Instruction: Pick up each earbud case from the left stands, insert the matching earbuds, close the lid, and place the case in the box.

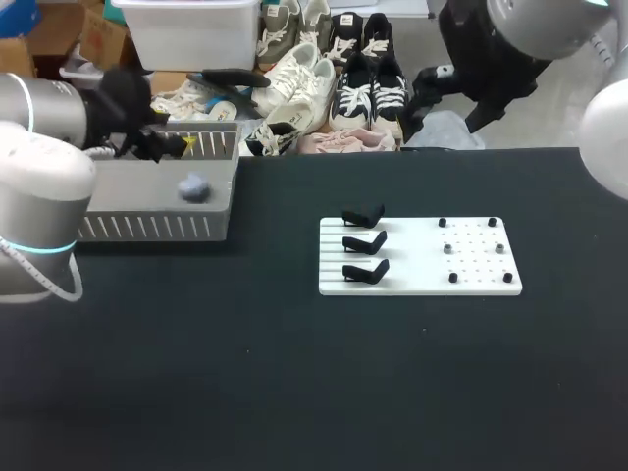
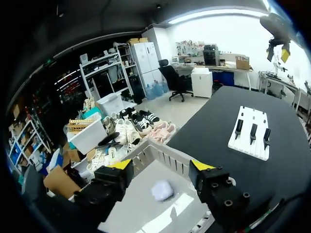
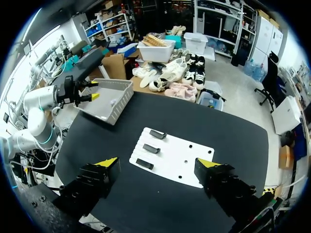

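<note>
Jaws of left gripper (image 2: pixel 161 166) spread wide, gripping nothing — poised over grey slatted plastic box (image 2: pixel 160 153) at far left corner of black table (image 1: pixel 294 392). Inside, on box floor, pale bluish rounded earbud case (image 2: pixel 162 190). Jaws of right gripper (image 3: pixel 157 162) likewise wide apart, bare — high above white perforated board (image 3: pixel 184 155) with three black stands (image 3: pixel 151 148).

Matt black table (image 1: pixel 294 392); smooth white plastic board (image 1: pixel 412 277), matt black stands (image 1: pixel 365 241); matt grey box (image 1: pixel 147 228); smooth pale case (image 1: pixel 193 188)

Bluish case (image 1: pixel 194 188), grey slatted box (image 1: pixel 147 229)
</note>
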